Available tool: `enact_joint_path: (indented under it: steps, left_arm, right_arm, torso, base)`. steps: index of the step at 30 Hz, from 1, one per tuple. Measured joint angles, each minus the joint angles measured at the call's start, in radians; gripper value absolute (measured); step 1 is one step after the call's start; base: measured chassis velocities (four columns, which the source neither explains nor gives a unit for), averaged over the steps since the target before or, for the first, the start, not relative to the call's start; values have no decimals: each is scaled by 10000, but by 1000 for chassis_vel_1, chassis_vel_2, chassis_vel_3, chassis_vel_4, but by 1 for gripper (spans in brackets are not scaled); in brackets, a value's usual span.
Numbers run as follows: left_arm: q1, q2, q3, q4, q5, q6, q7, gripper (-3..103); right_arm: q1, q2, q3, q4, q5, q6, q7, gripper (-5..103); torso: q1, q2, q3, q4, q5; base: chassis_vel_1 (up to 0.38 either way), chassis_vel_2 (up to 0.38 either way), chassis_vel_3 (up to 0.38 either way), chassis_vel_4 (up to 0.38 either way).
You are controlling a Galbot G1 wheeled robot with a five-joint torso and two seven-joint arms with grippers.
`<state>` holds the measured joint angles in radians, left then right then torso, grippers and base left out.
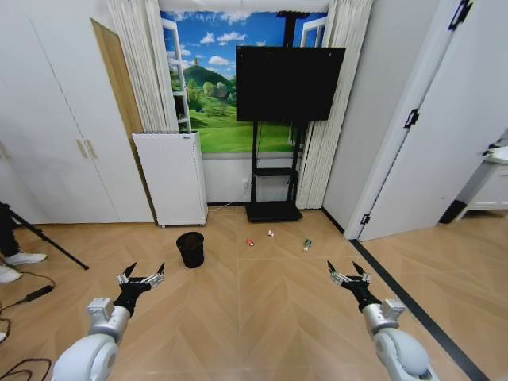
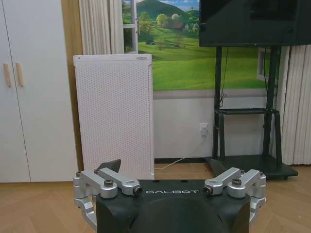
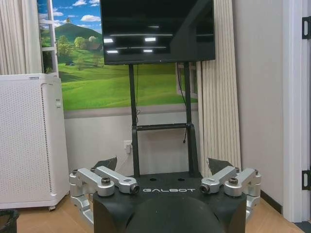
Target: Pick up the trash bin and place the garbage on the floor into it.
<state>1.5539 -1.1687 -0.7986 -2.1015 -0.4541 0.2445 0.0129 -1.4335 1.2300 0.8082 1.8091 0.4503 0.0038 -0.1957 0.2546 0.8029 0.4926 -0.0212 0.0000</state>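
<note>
Our left tool (image 1: 144,272) hangs low over the floor (image 1: 262,302) with its fingers spread wide, holding nothing. Ahead of it the trash bin (image 1: 190,249) stands upright, just in front of the white appliance (image 1: 171,178). Further right lie three small pieces of garbage in a row: a red one (image 1: 249,242), a white-and-red scrap (image 1: 271,233), and what seems a green can (image 1: 306,245). Our right tool (image 1: 348,270) hovers wide open, also holding nothing.
</note>
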Motion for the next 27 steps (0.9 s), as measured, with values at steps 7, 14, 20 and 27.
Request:
enact_joint_path:
  steps: [7,14,20,27]
  left_arm:
    - [-75,-74,46,147,10,-13,10,100]
    - [-256,-27,133,308,11,-17,13,100]
    - [-272,-4,204,310,11,-17,12,100]
    - [-198,18,224,284,50,-7,6,100]
  right_arm:
    - [18,36,-39,-135,0,84,-80,100]
    - [16,68,-12,-225,6,163,-140,100]
    - [13,43,14,-269,26,196,-148,100]
    - [47,-16,0,-488,83,333,-190,100]
  torso:
    - [-1,-1,0,0,0]
    - [0,-1,0,-1,-1]
    - [-1,0,0,-1,0]
    - [-1,-2,0,0,0]
  base:
    - [0,0,0,0]
    - [0,0,0,0]
    - [0,0,0,0]
    - [0,0,0,0]
